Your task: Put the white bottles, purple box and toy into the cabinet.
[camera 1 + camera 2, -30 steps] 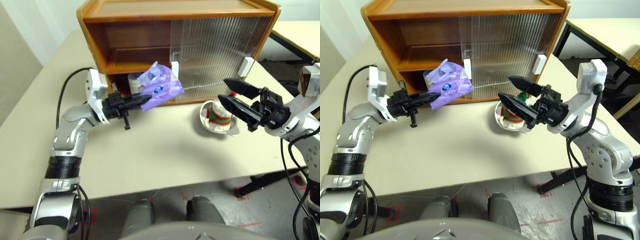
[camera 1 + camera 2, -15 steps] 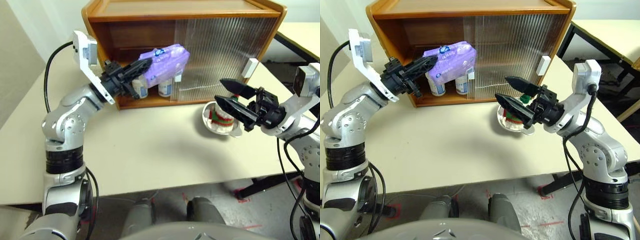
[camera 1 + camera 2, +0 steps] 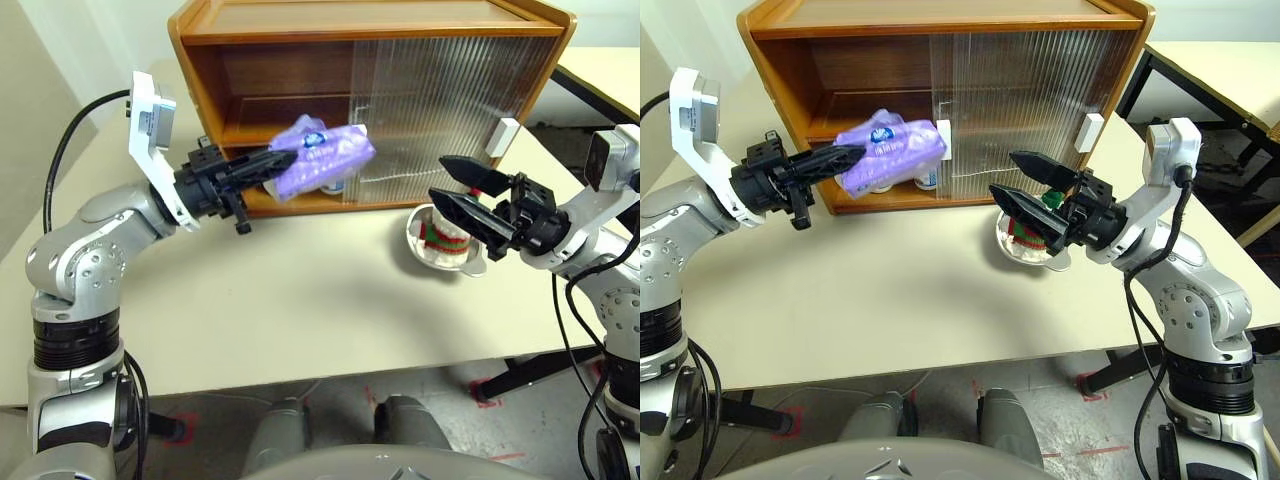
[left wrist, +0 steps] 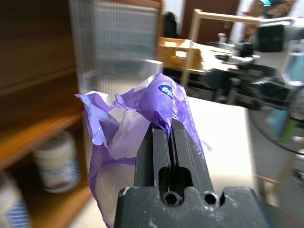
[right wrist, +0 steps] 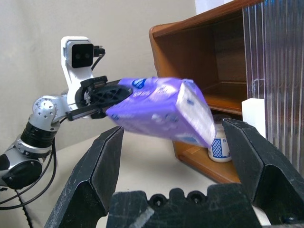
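My left gripper (image 3: 284, 160) is shut on the purple box (image 3: 322, 156), a soft lavender pack, held in the air in front of the open left side of the cabinet (image 3: 300, 40), about level with its inner shelf. The wrist view shows the pack (image 4: 161, 107) pinched between the closed fingers (image 4: 154, 152). White bottles (image 4: 54, 159) stand on the cabinet's bottom board, one (image 3: 928, 180) partly hidden behind the pack. The toy (image 3: 438, 233) sits in a metal bowl right of the opening. My right gripper (image 3: 440, 178) hangs open just above the toy, holding nothing.
The metal bowl (image 3: 416, 243) stands on the beige table (image 3: 300, 300) in front of the ribbed sliding doors (image 3: 430, 90), which cover the cabinet's right side. White handles (image 3: 505, 135) stick out from the doors. A second table (image 3: 600, 70) lies at the back right.
My left gripper has lifted the purple box from near the cabinet's bottom board up towards shelf height and rolled it. The right gripper has stayed open over the toy.
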`<action>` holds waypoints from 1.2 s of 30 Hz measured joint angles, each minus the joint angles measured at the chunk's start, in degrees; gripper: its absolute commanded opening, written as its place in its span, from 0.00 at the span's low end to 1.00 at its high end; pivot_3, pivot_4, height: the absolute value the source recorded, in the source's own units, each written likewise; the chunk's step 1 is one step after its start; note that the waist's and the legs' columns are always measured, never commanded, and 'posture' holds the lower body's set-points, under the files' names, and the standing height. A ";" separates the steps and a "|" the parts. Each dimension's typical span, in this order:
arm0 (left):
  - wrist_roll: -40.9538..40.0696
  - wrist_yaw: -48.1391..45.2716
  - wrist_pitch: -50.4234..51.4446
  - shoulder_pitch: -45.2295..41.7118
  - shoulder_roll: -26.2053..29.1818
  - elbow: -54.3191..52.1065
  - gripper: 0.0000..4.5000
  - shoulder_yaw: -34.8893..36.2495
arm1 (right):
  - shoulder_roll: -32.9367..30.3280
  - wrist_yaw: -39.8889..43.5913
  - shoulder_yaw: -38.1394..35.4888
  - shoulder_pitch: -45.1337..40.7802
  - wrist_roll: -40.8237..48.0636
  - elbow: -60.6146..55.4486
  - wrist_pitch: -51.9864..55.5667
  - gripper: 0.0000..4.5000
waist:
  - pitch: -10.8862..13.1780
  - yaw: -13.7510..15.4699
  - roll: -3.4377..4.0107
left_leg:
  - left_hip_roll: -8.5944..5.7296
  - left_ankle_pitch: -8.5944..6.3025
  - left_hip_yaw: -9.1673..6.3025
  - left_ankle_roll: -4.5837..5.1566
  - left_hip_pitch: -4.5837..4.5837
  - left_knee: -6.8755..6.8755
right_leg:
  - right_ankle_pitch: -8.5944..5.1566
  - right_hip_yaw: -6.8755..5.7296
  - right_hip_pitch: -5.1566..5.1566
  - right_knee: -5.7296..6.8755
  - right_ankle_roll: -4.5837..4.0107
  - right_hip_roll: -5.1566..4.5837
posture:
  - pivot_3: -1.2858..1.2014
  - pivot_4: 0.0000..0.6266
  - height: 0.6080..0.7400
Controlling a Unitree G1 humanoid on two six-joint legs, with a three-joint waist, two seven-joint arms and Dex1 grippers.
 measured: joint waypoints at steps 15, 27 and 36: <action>14.58 13.89 -9.80 -4.22 -8.58 6.29 0.01 -3.07 | 0.25 0.01 0.17 0.31 -0.05 -0.09 -0.02 1.00 | 0.00 -0.01 -0.01 | -0.03 0.00 0.00 0.00 -0.02 -0.03 | 0.07 0.02 0.00 -0.02 -0.04 0.00 | 0.48 0.00 1.00; 28.52 27.93 -16.90 -12.16 -17.91 20.60 0.01 -6.37 | 0.32 -0.47 -0.14 1.72 -0.48 -0.91 -0.23 1.00 | -0.03 -0.04 -0.06 | -0.10 0.00 0.00 0.00 -0.04 0.00 | 0.11 0.04 0.02 -0.03 0.03 0.00 | 0.47 0.00 1.00; 37.12 39.65 -22.88 -20.45 -28.01 34.33 0.01 -8.51 | 0.79 -1.19 -0.17 2.31 -0.61 -1.99 -0.52 1.00 | -0.03 -0.33 -0.10 | -0.12 0.00 0.00 0.00 -0.07 0.02 | 0.11 0.06 0.04 -0.10 0.23 0.02 | 0.46 0.00 1.00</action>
